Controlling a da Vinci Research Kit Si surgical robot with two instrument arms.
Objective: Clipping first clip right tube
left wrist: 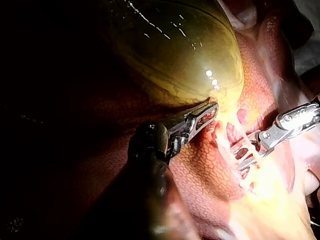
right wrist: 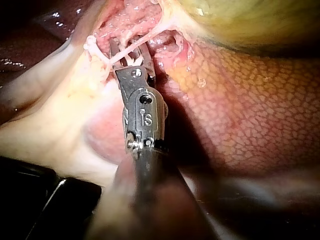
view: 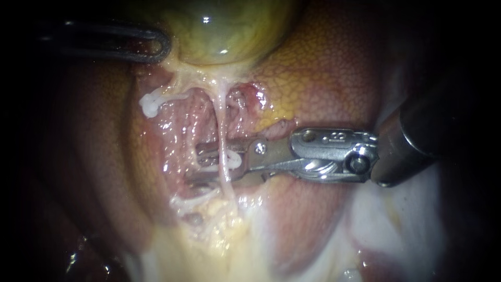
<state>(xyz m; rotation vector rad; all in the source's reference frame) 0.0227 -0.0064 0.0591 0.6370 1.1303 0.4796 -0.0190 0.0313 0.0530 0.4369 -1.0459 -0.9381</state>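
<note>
The green-yellow gallbladder hangs at the top, and a thin pale tube runs down from its neck across the raw dissected bed. My right instrument comes in from the right. Its metal jaws stand open behind this tube, and a pale clip shows between them. The right wrist view shows the same crossing of the tube over these jaws. My left instrument is at the upper left, its jaws shut on the gallbladder's lower edge.
Mottled orange-red liver surrounds the bed. A white strand with a blunt end lies left of the tube. Pale fatty tissue spreads below the jaws. The right shaft fills the right side.
</note>
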